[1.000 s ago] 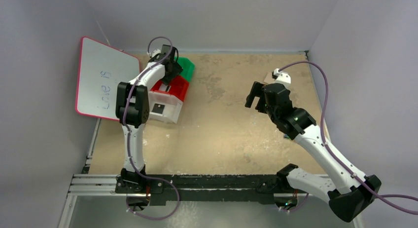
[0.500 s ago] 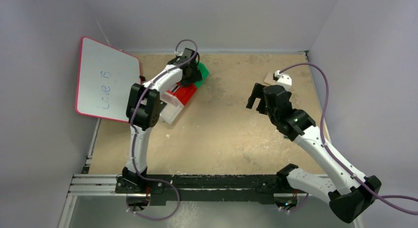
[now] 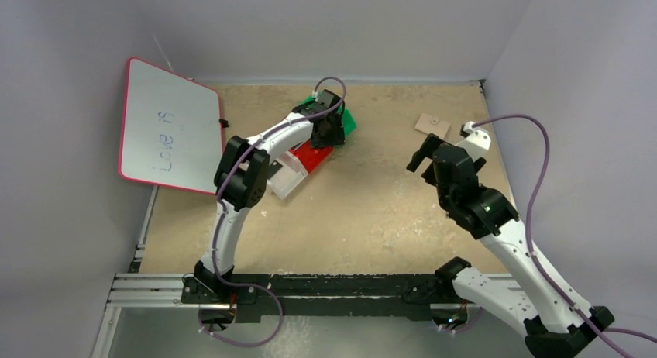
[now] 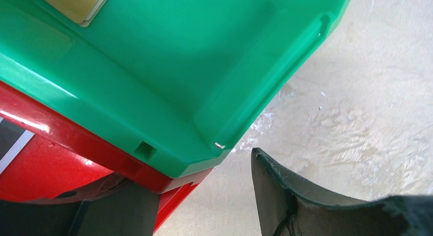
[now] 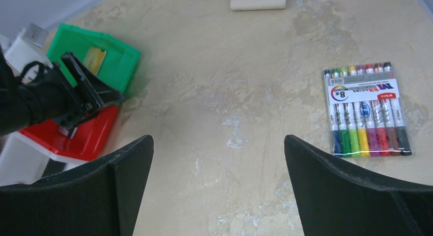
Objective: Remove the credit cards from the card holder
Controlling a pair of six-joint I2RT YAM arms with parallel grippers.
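Bare table (image 3: 372, 211) lay open between the two arms, with walls closing the back and both sides. A pink-framed whiteboard (image 3: 166, 125) overhung the left edge. To its right three bins ran in a slanting row, each touching the next: the green bin (image 3: 347, 119) farthest, the red bin (image 3: 310, 154) in the middle and the white bin (image 3: 285, 178) nearest. A marker pack (image 5: 366, 111) lay flat on the right side, with clear surface around it. The card holder (image 3: 432, 124) lay flat near the far right corner, well apart from the bins and just beyond the right hand (image 3: 422, 153).

The left hand (image 4: 178, 180) was at the corner where the green and red bins met, its fingers parted. The red bin's corner sat between them. One finger (image 4: 286, 195) stood clear of the bin over bare table, so nothing was pinched. Whether the other finger touched the red bin could not be told. A gold credit card (image 4: 76, 3) lay in the green bin and a dark striped card (image 4: 13, 139) in the red one. The right hand was spread wide and empty above bare table.
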